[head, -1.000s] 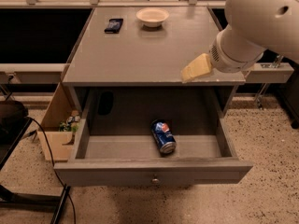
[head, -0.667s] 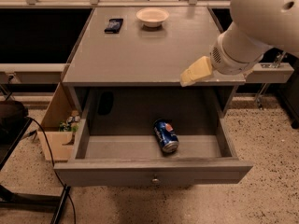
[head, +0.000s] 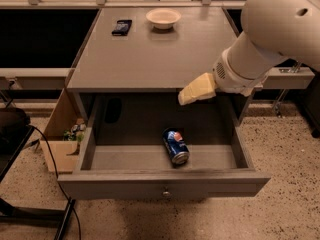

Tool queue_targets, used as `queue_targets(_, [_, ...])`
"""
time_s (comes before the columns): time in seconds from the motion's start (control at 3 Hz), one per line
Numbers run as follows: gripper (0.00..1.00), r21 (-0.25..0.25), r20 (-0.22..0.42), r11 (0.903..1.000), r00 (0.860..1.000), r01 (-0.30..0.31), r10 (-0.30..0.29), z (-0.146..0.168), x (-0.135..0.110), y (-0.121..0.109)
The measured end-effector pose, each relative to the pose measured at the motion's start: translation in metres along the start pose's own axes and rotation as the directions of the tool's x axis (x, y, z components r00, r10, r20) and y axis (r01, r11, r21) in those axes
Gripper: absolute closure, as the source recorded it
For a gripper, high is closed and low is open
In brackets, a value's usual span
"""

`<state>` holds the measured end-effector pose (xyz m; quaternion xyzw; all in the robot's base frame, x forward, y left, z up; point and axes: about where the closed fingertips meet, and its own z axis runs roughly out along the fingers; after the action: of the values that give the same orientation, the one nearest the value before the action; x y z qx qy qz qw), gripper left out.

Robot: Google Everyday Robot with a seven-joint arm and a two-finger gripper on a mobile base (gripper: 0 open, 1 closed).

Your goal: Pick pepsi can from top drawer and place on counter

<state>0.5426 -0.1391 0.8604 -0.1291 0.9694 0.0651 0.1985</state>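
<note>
**A:** The end effector (head: 196, 89) hangs right of centre in the frame, a cream wedge poking down and left from the big white arm (head: 272, 29). It sits just over the front edge of the table (head: 150, 59), above the open drawer (head: 125, 184).

**B:** Apart or together?

**A:** Cannot tell from here; it reads as one pale block. Nothing is in it.

**B:** And the can (head: 175, 145)?

**A:** On its side on the drawer floor, below and a little left of the end effector, well apart from it. The silver end points toward the drawer's front panel, and the round logo faces up.

**B:** The drawer is pulled well out. Its plain front runs across the lower frame, with a small round knob (head: 165, 193) in the middle.

**A:** Up on the table, a white bowl (head: 163, 18) stands at upper centre. A flat black device (head: 122, 27) lies to its left, near it but not touching.

**B:** At lower left, a cardboard box (head: 57, 154) sits beside the cabinet on the speckled floor (head: 280, 204), with a dark cable (head: 52, 151) running in front of it.
</note>
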Motion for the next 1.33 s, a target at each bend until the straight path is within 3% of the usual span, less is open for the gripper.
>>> queue_targets(0.67, [0.00, -0.111, -0.029, 0.9935, 0.999, -0.023, 0.020, 0.026, 0.009, 0.051])
queue_targets(1.33, [0.00, -0.132, -0.043, 0.9909, 0.999, -0.024, 0.019, 0.066, 0.017, 0.088])
